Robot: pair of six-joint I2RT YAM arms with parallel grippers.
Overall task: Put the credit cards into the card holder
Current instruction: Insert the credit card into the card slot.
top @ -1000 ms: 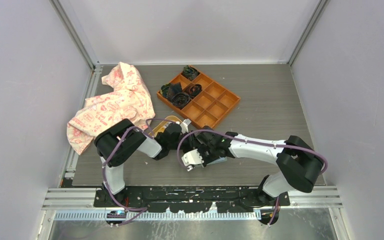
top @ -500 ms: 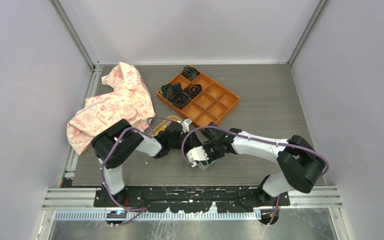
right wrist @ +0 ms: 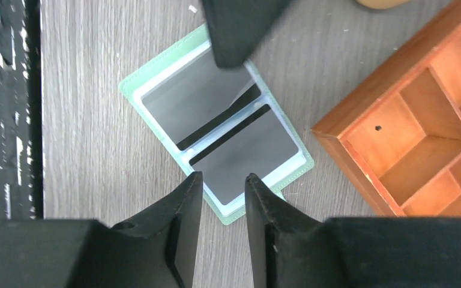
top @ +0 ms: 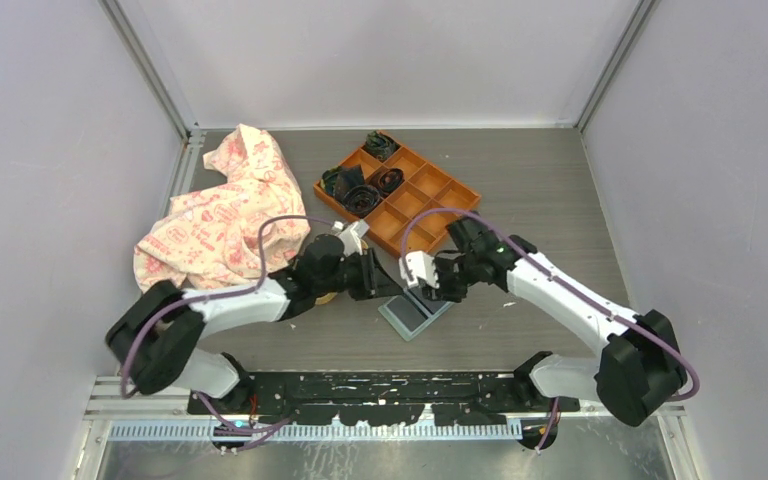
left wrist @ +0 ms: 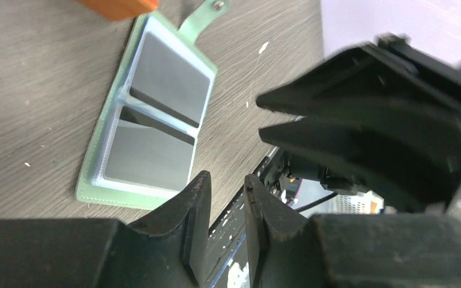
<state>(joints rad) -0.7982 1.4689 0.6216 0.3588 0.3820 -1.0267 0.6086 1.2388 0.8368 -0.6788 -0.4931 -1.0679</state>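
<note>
Green wallet [right wrist: 228, 214] lies open and flat, right under the tips of the right gripper [right wrist: 223, 178], with two grey cards [right wrist: 195, 99] tucked in its clear pockets.
It sits just ahead of the left gripper [left wrist: 227, 180] too, between both arms. Each gripper has its fingers a little apart with nothing in them, I think because the cards are already in. The wallet lies open so the pockets face up. An orange tray [right wrist: 377, 85] stands just beside the right gripper. The table [right wrist: 96, 90] is grey and streaky like wood, with tiny white crumbs. Plain pale walls [top: 380, 60] stand around, and a pink cloth [top: 220, 215] lies behind the left gripper.
</note>
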